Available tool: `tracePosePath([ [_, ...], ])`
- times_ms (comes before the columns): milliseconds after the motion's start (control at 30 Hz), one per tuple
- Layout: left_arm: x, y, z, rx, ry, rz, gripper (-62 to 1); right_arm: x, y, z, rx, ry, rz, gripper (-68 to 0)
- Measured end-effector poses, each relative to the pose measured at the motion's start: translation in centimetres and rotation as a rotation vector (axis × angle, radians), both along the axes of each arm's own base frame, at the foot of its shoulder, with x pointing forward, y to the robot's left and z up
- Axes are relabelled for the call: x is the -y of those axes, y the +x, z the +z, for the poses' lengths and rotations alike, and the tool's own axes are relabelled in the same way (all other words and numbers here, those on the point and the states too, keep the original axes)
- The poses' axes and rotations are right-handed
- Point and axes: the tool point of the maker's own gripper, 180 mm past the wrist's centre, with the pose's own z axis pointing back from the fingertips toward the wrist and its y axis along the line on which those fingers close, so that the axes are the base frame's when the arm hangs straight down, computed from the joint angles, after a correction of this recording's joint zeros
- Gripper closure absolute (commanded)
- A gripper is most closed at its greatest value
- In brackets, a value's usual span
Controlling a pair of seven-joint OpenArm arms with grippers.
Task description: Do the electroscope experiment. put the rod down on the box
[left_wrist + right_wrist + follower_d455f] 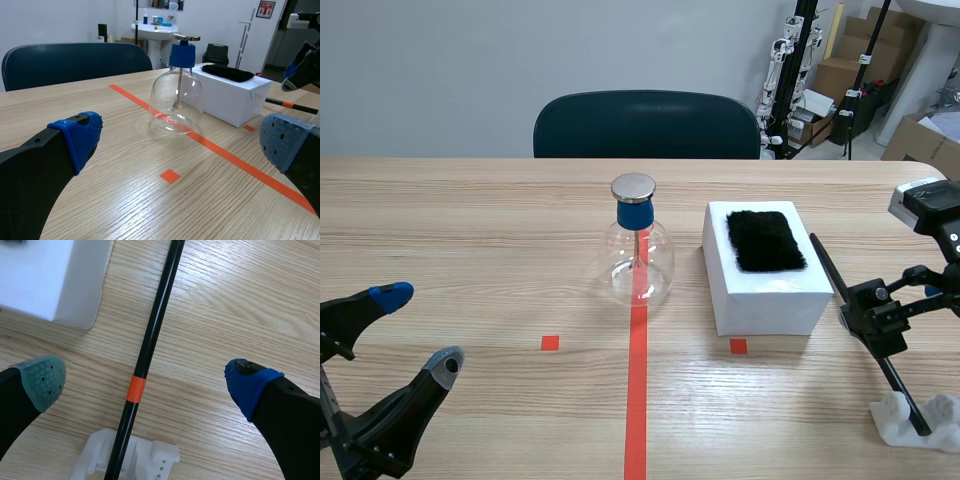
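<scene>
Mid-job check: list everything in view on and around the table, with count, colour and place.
electroscope flask: 1, clear glass, blue stopper, on the tape line mid-table
box: 1, white, right of the flask
fur pad: 1, black, on top of the box
rod: 1, black with an orange band, on the table beside the box
stand: 1, white, under one end of the rod
table: 1, light wood
chair: 1, dark teal, behind the table
cardboard boxes: several, brown, background
left claw: 1, black, open, low at the table's left
right claw: 1, black, open, above the rod
</scene>
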Motion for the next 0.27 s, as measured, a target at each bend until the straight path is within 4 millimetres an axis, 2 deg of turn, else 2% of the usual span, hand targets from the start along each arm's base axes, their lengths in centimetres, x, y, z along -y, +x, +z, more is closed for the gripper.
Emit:
tracePosePath([
  [267, 0.0, 0.0, 0.0, 0.0, 0.0, 0.0, -62.3, 0.0, 0.0, 0.0, 0.0, 0.0, 0.0, -67.9],
])
